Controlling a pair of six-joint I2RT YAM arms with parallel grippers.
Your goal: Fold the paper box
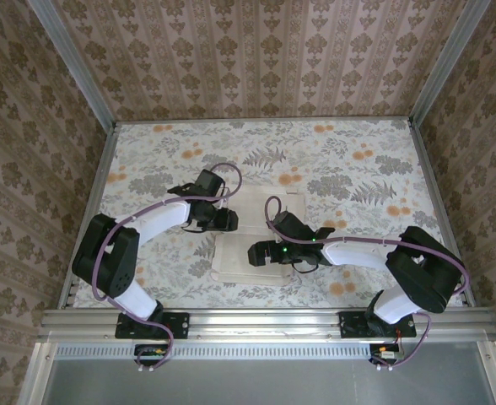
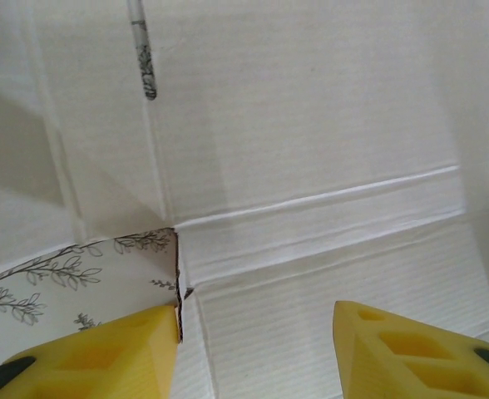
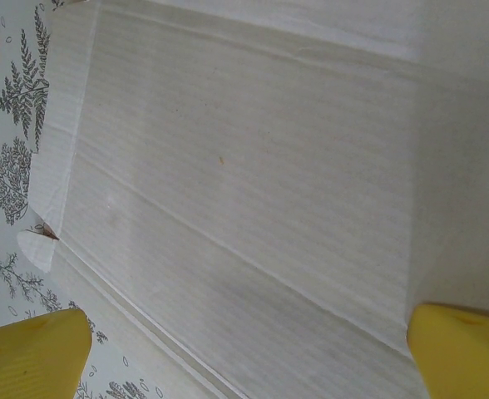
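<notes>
Paper box (image 1: 246, 221) is a flat off-white sheet, unfolded, lying at mid-frame in the top view on the floral table (image 1: 358, 160), between the two arms. Crease lines run across it (clear in both wrist views).

Left gripper (image 1: 229, 219) sits over the sheet's upper left part in the top view. In the left wrist view the left gripper (image 2: 257, 349) has its jaws parted with a clear gap and nothing pinched; the yellow fingers (image 2: 103, 353) are at the bottom of the frame. One is by a notch in the card edge where the paper box (image 2: 311, 125) meets the table (image 2: 53, 283). Contact with the card: cannot tell.

Right gripper (image 1: 255, 253) is over the sheet's lower middle in the top view, pointing left. In the right wrist view the right gripper (image 3: 244, 349) has its jaws spread wide, fingertips (image 3: 28, 349) in the bottom corners, paper box (image 3: 253, 166) across most of the frame, table (image 3: 12, 108) along the left edge. Nothing gripped.
</notes>
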